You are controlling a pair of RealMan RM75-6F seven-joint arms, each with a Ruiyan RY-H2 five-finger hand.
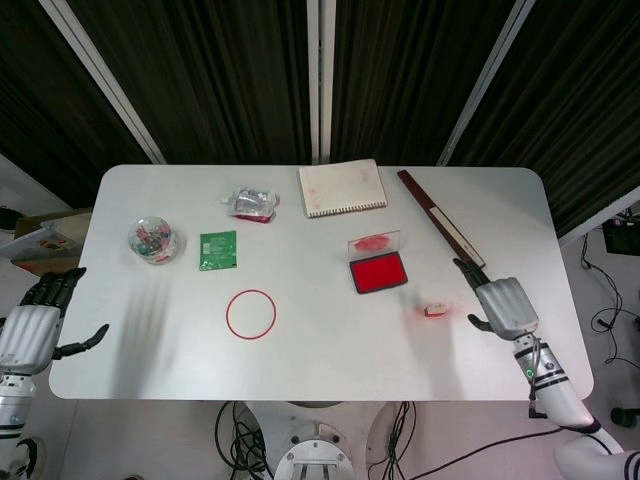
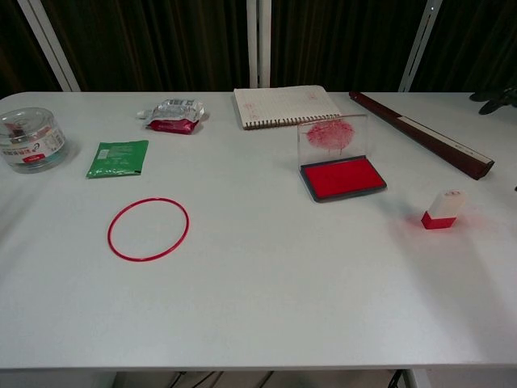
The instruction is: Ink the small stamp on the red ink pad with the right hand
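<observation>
My right hand (image 1: 503, 305) hangs above the near right part of the white table (image 1: 320, 340), palm down, fingers spread and holding nothing; in the chest view only its dark fingertips (image 2: 494, 97) show at the right edge. The small stamp (image 1: 435, 309), white with a red base, stands upright on the table just to the left of my right fingers, apart from them (image 2: 442, 209). Beyond the stamp, further left of the hand, lies the red ink pad (image 1: 378, 273), its clear lid (image 2: 333, 137) raised and smeared red. A long dark-red folded fan runs diagonally, its near end just beyond my right fingertips. My left hand (image 1: 32, 325) hovers off the table's near left edge, fingers extended and slightly apart, thumb out, empty. Ahead of the left fingers: a round clear box (image 1: 153, 240), a green packet (image 1: 218, 249), a foil pouch (image 1: 251, 204). Between my two hands lie a red ring (image 1: 251, 314) and, further off, a spiral notebook (image 1: 342, 187).
</observation>
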